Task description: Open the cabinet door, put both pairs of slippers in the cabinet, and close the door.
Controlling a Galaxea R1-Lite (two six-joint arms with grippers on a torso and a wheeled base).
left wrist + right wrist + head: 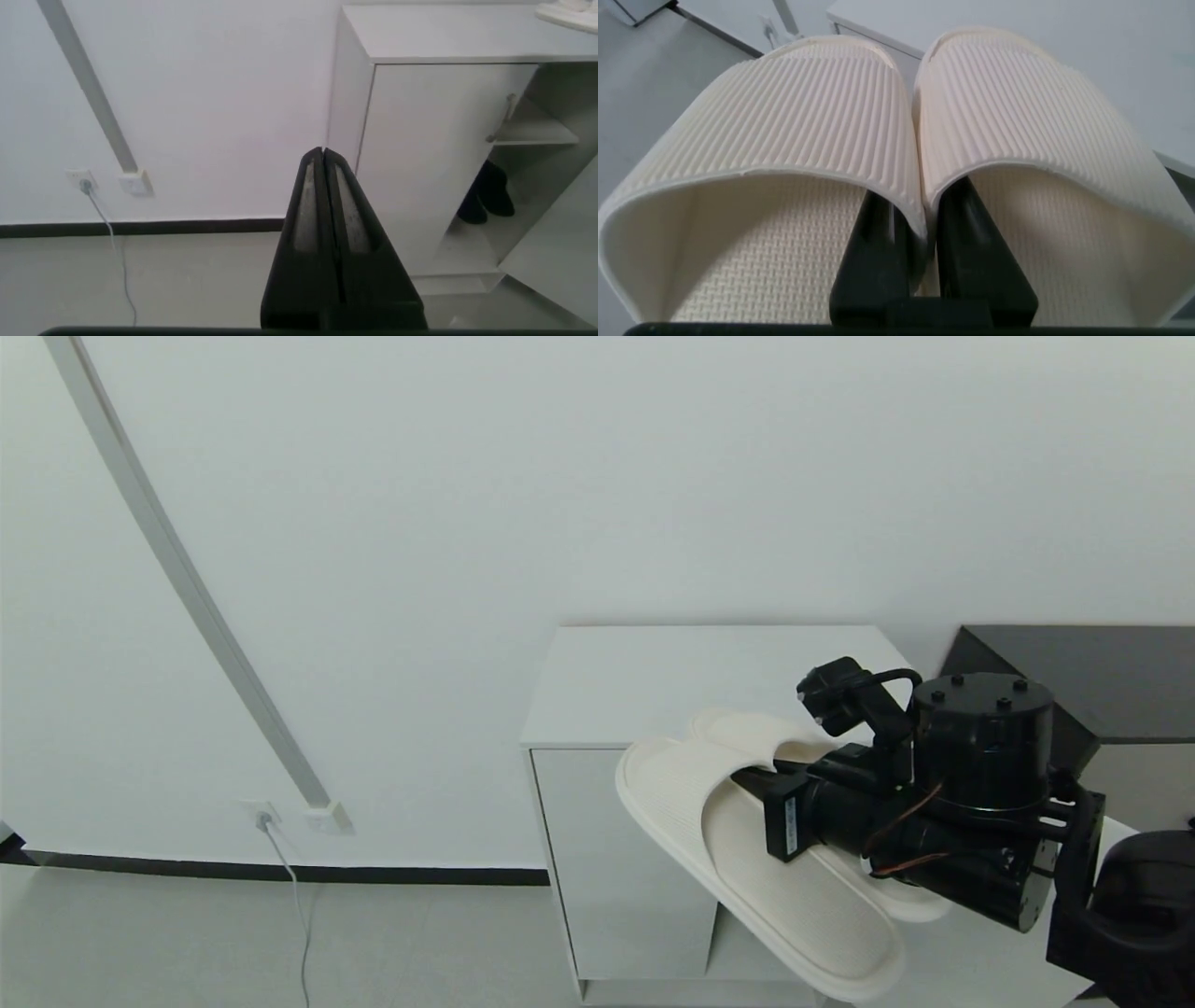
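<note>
Right gripper [923,201]: fingers closed tight on the two adjoining strap edges of the cream slippers [747,840], which hang in the air just in front of the white cabinet [691,681]. Left gripper [324,163]: fingers pressed together, holding nothing, facing the cabinet's left side edge, with the open compartment with its shelf [537,126] and dark shoes [491,196] off to the right.

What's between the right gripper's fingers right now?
The right gripper pinches the adjoining strap edges of the cream slippers, one finger inside each; the right wrist view shows it.
</note>
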